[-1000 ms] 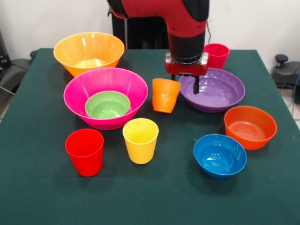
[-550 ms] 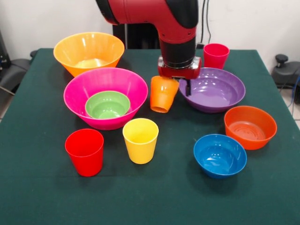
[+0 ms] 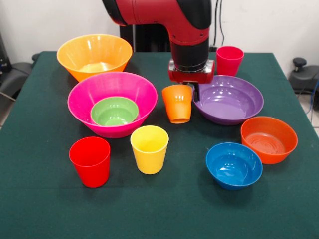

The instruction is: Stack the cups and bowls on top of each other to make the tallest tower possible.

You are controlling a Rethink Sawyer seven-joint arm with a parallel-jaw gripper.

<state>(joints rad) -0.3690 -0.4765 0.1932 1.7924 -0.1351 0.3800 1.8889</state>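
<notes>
My gripper (image 3: 191,92) is shut on the right rim of the orange cup (image 3: 177,104). The cup is tilted between the big hot-pink bowl (image 3: 82,99) and the wide purple bowl (image 3: 230,102). One dark finger (image 3: 196,92) shows just outside the cup's wall; the other is hidden by the cup. The small green bowl (image 3: 114,111) sits inside the hot-pink bowl. Behind them is the big orange-yellow bowl (image 3: 94,52). In front stand the red cup (image 3: 90,161) and the yellow cup (image 3: 149,149). The crimson-pink cup (image 3: 230,59) is behind the purple bowl.
The medium orange bowl (image 3: 269,139) lies at the right, close to the purple bowl's front rim. The blue bowl (image 3: 234,165) sits in front of it. The green tabletop (image 3: 45,209) runs to the front edge.
My gripper moved left from over the purple bowl to the orange cup, which tipped and is still tilted in its grip. The purple and orange bowls shifted slightly to the right and forward.
</notes>
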